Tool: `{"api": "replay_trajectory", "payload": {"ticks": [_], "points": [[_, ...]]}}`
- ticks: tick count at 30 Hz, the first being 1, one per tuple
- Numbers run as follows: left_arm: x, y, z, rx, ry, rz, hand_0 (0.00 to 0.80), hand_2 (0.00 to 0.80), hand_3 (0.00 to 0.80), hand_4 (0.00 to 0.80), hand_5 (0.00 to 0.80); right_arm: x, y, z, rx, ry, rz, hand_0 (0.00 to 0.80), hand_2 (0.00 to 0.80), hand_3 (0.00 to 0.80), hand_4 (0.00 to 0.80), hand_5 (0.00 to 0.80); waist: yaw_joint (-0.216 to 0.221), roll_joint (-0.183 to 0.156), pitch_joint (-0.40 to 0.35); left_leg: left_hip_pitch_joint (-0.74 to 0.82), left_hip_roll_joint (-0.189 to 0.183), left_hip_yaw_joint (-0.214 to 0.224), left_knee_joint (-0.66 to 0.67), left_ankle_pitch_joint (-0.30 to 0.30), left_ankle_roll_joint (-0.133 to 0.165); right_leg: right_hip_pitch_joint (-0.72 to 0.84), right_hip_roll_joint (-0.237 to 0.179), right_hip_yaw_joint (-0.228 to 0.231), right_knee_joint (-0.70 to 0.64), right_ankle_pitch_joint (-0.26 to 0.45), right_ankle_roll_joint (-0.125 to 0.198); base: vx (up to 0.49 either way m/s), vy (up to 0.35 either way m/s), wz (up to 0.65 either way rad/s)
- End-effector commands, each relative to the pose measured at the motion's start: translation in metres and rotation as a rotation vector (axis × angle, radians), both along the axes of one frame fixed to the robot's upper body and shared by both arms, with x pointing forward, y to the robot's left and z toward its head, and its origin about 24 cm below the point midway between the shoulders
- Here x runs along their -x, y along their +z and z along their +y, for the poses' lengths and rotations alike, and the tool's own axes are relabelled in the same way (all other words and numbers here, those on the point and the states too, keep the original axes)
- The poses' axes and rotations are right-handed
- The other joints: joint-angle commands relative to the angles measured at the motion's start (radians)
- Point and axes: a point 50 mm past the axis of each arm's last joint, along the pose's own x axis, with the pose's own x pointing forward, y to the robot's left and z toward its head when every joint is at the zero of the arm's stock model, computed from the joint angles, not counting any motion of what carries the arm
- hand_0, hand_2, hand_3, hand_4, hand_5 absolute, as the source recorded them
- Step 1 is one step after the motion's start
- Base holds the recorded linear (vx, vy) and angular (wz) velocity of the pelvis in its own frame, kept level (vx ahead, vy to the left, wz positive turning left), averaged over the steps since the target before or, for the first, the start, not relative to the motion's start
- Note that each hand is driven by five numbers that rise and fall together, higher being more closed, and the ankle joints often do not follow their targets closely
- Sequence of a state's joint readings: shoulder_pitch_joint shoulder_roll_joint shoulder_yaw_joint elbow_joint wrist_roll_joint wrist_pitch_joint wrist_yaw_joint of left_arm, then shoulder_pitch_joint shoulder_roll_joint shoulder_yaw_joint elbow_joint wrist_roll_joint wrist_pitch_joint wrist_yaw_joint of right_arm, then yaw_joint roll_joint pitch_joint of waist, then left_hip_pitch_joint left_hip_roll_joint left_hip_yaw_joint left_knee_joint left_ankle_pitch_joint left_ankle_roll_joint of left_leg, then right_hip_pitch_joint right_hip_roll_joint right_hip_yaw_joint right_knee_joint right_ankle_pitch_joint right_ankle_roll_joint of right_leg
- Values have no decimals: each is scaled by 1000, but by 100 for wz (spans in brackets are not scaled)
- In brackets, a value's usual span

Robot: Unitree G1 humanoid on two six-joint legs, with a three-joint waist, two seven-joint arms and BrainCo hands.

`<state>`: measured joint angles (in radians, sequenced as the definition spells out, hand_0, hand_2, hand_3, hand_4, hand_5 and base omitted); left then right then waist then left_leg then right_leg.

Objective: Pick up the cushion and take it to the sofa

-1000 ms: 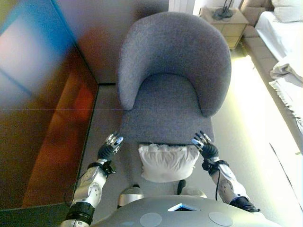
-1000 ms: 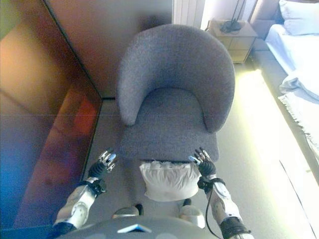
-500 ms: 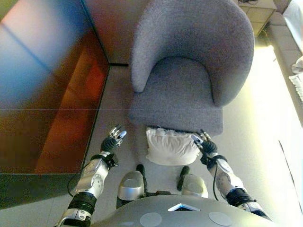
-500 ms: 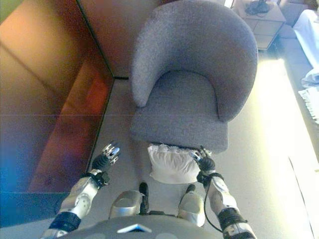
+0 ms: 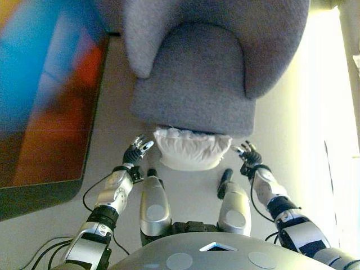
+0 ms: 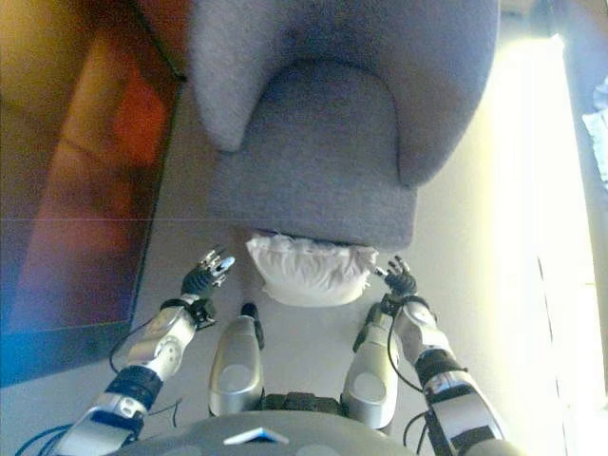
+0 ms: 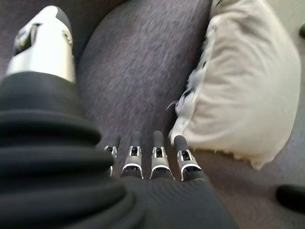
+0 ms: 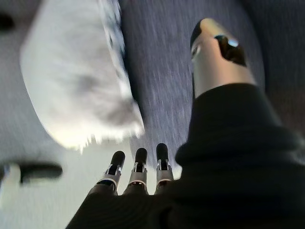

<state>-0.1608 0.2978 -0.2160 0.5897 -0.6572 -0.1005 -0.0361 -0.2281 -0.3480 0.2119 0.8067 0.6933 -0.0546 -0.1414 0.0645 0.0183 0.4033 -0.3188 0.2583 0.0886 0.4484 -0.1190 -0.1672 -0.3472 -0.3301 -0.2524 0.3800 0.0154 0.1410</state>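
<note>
Cushion (image 5: 191, 149): white, on the floor, leaning against the front edge of the grey armchair (image 5: 197, 84), its upper edge tucked just under the seat front. Not yet held by either hand.

Fingers of the left hand (image 5: 138, 151) straight and spread, gripping nothing, hovering just beside the cushion's left side with a narrow gap visible in the left wrist view. Fingers of the right hand (image 5: 247, 153) likewise straight and empty, a little farther out from the cushion's right corner. Both thumbs apart from the fingers, so both hands ready to close inward.

Step in hand, judging from this: bracketing the cushion with 2 open hands before squeezing it between them.

To do it well:
- Bring both palms inward together, level with the cushion's middle, not its frilled upper edge (image 7: 190, 90), which looks soft and likely to fold away.
- Close the right side's larger gap first, or shift sideways, so pressure lands evenly and the cushion does not slide out leftward.
- Press in firmly; soft filling likely to compress, so expect some give before it holds.
- Draw back from the seat front before lifting, to avoid snagging on the armchair's edge.
- Keep clear of the dark panel (image 5: 45, 101) on the left side.
</note>
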Motion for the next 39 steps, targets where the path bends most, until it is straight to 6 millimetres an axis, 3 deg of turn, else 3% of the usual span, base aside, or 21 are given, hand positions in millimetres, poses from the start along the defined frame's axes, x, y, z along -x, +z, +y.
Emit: {"api": "replay_trajectory", "payload": {"ticks": [1,6,12,13,24,33,39], "points": [[-13,22,7,-12,10,-133,0,0,0,0,0,-15,16,8,-25,-12,-115,0,0,0,0,0,9,-21,8,-97,-39,-27,29,20,49,-3,-121,53,-36,62,69,-58,7,18],[-23,29,3,-38,-8,-158,0,0,0,0,0,-32,31,-4,45,-26,-143,0,0,0,0,0,-3,0,54,-178,-53,-29,90,2,49,-128,-136,100,56,50,74,-66,8,10],[-51,50,2,-65,95,-220,0,0,0,0,0,-68,69,-23,151,-60,-208,0,0,0,0,0,-29,38,103,-324,-73,-28,183,-27,58,-298,-128,159,158,34,60,-116,41,-4],[-56,54,3,-77,119,-230,0,0,0,0,0,-74,78,-27,175,-55,-224,0,0,0,0,0,-30,46,112,-348,-71,-32,226,-66,56,-325,-122,169,206,0,64,-66,20,-2],[-77,80,14,-78,144,-287,0,0,0,0,0,-107,138,-47,228,44,-305,0,0,0,0,0,-37,69,117,-635,-68,-47,482,-152,93,-631,-101,246,469,-71,39,-70,27,-4],[-95,104,14,-45,44,-321,0,0,0,0,0,-121,163,-44,145,134,-353,0,0,0,0,0,-44,73,117,-803,-64,-58,623,-187,102,-795,-91,281,596,-94,32,-32,18,-3],[-107,118,16,-50,17,-301,0,0,0,0,0,-133,178,-29,190,284,-340,0,0,0,0,0,-54,71,117,-871,-50,-66,664,-190,99,-863,-82,302,627,-97,31,-7,19,-4]]}}
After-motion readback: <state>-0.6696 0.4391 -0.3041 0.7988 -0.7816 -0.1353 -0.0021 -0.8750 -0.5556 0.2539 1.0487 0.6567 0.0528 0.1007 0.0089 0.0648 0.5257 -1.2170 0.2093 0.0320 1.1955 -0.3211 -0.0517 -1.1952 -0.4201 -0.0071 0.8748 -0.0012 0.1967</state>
